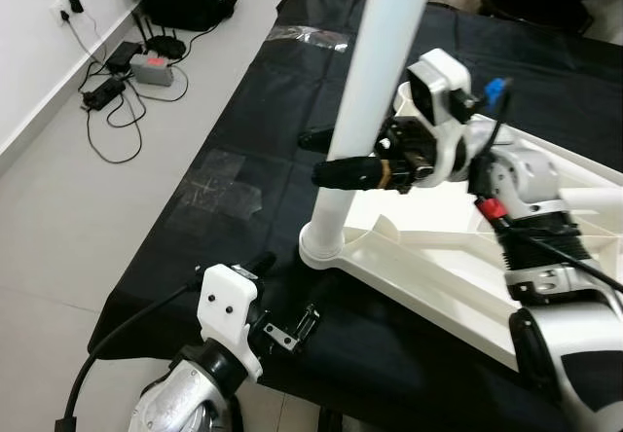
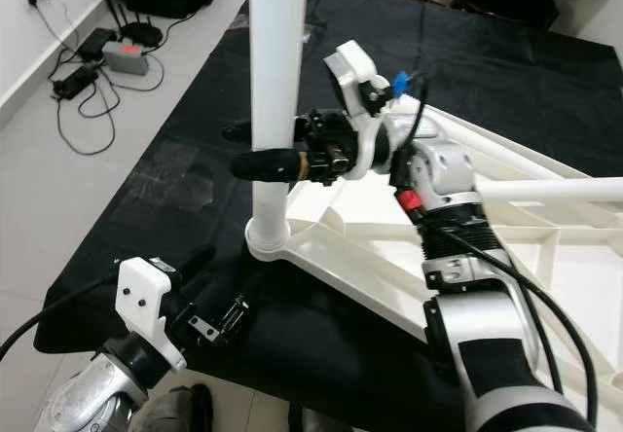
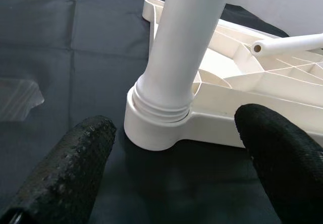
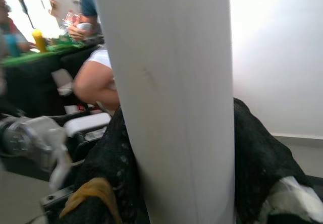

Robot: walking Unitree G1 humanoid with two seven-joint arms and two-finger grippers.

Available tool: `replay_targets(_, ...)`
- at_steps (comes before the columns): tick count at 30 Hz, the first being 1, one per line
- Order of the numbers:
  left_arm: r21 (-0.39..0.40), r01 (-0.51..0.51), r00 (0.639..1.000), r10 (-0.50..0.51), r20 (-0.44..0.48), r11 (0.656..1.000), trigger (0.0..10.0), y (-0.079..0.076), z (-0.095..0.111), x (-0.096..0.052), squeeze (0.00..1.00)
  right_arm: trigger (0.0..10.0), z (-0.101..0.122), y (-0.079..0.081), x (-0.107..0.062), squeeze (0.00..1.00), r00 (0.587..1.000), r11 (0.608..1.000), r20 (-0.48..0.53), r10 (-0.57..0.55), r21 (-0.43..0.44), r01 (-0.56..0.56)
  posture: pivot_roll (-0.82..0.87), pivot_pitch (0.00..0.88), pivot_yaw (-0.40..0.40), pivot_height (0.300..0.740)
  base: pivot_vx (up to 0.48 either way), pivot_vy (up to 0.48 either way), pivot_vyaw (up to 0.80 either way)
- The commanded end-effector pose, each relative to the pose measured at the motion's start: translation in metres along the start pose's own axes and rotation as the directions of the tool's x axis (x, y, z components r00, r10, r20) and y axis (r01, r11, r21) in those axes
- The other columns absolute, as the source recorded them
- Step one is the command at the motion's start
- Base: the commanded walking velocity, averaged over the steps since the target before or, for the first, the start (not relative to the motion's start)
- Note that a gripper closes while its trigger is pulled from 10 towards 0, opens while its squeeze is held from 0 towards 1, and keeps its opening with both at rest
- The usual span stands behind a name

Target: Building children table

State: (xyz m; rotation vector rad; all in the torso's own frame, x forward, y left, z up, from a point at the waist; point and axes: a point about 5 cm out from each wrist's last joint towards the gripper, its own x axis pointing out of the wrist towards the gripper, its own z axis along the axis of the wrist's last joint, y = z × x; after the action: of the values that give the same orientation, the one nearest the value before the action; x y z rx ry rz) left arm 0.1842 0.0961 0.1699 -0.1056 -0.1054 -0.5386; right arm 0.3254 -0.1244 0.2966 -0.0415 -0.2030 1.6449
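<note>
The right gripper (image 2: 255, 150) grasps one leg (image 1: 375, 82) standing in its socket (image 1: 321, 247) of the tabletop (image 1: 458, 276), the left gripper (image 3: 176, 158) waits released, and I judge other legs remain.

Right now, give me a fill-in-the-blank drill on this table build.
1. The white leg stands ____ in the corner socket of the tabletop.
2. The right hand is shut on the ____.
3. The left hand is ____, fingers apart before the socket.
4. The tabletop lies on a ____ sheet.

Missing: upright; leg; open; black
</note>
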Motion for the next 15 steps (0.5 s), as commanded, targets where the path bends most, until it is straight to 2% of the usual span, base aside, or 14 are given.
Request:
replay_targets(1,-0.010,0.004,1.000,-0.004,-0.019,1.000,10.0,-0.001,-0.002,-0.002,0.00,0.0,-0.013,-0.004,-0.010,0.00,0.984,0.983,-0.039,-0.175,0.042,0.177,0.04,0.251,-0.108,0.740,0.000,0.000,0.00)
replay_targets(3,-0.008,-0.001,1.000,0.001,-0.019,1.000,10.0,0.001,-0.004,0.001,0.00,0.0,-0.028,0.002,-0.010,0.00,0.899,0.901,-0.062,-0.434,-0.006,0.435,0.03,0.237,-0.112,0.740,0.000,0.000,0.00)
replay_targets(4,-0.007,-0.002,1.000,0.002,-0.020,1.000,10.0,0.003,-0.005,0.003,0.00,0.0,-0.036,0.008,-0.011,0.00,0.835,0.837,-0.076,-0.545,0.015,0.547,0.01,0.217,-0.110,0.740,0.000,0.000,0.00)
replay_targets(5,-0.007,-0.003,1.000,0.003,-0.021,1.000,10.0,0.004,-0.006,0.004,0.00,0.0,-0.041,0.012,-0.012,0.00,0.795,0.796,-0.088,-0.600,0.032,0.604,0.01,0.217,-0.110,0.740,0.000,0.000,0.00)
replay_targets(6,-0.007,-0.003,1.000,0.003,-0.021,1.000,10.0,0.004,-0.006,0.004,0.00,0.0,-0.041,0.012,-0.012,0.00,0.795,0.796,-0.088,-0.600,0.032,0.604,0.01,0.217,-0.110,0.740,0.000,0.000,0.00)
replay_targets(7,-0.005,-0.002,1.000,0.002,-0.021,1.000,10.0,0.007,-0.008,0.007,0.00,0.0,-0.048,0.013,-0.023,0.00,0.643,0.646,-0.120,-0.756,0.015,0.763,-0.02,0.185,-0.105,0.740,0.000,0.000,0.00)
replay_targets(8,-0.005,-0.002,1.000,0.002,-0.021,1.000,10.0,0.007,-0.008,0.007,0.00,0.0,-0.048,0.013,-0.023,0.00,0.643,0.646,-0.120,-0.756,0.015,0.763,-0.02,0.185,-0.105,0.740,0.000,0.000,0.00)
replay_targets(9,-0.004,-0.002,1.000,0.002,-0.022,1.000,10.0,0.009,-0.010,0.010,0.00,0.0,-0.053,0.014,-0.034,0.00,0.510,0.516,-0.140,-0.849,-0.005,0.857,-0.03,0.173,-0.103,0.740,0.000,0.000,0.00)
replay_targets(10,-0.004,-0.002,1.000,0.002,-0.022,1.000,10.0,0.009,-0.010,0.010,0.00,0.0,-0.053,0.014,-0.034,0.00,0.510,0.516,-0.140,-0.849,-0.005,0.857,-0.03,0.173,-0.103,0.740,0.000,0.000,0.00)
replay_targets(11,-0.002,0.003,1.000,-0.003,-0.021,1.000,10.0,0.012,-0.014,0.015,0.00,0.0,-0.059,0.015,-0.084,0.00,0.109,0.119,-0.160,-0.981,-0.053,0.991,-0.06,0.121,-0.102,0.740,0.000,0.000,0.00)
replay_targets(12,-0.002,0.003,1.000,-0.003,-0.021,1.000,10.0,0.012,-0.014,0.015,0.00,0.0,-0.059,0.015,-0.084,0.00,0.109,0.119,-0.160,-0.981,-0.053,0.991,-0.06,0.121,-0.102,0.740,0.000,0.000,0.00)
replay_targets(13,-0.001,0.005,1.000,-0.005,-0.025,1.000,10.0,0.017,-0.020,0.022,0.00,0.0,-0.067,0.022,-0.131,0.00,-0.199,-0.186,-0.180,-0.963,-0.084,0.979,-0.06,0.067,-0.111,0.740,0.000,0.000,0.00)
replay_targets(14,0.001,0.005,1.000,-0.005,-0.028,1.000,10.0,0.019,-0.025,0.027,0.00,0.0,-0.071,0.028,-0.163,0.00,-0.363,-0.348,-0.187,-0.913,-0.108,0.931,-0.06,0.067,-0.111,0.740,0.000,0.000,0.00)
replay_targets(15,0.001,0.005,1.000,-0.005,-0.028,1.000,10.0,0.019,-0.025,0.027,0.00,0.0,-0.071,0.028,-0.163,0.00,-0.363,-0.348,-0.187,-0.913,-0.108,0.931,-0.06,0.067,-0.111,0.740,0.000,0.000,0.00)
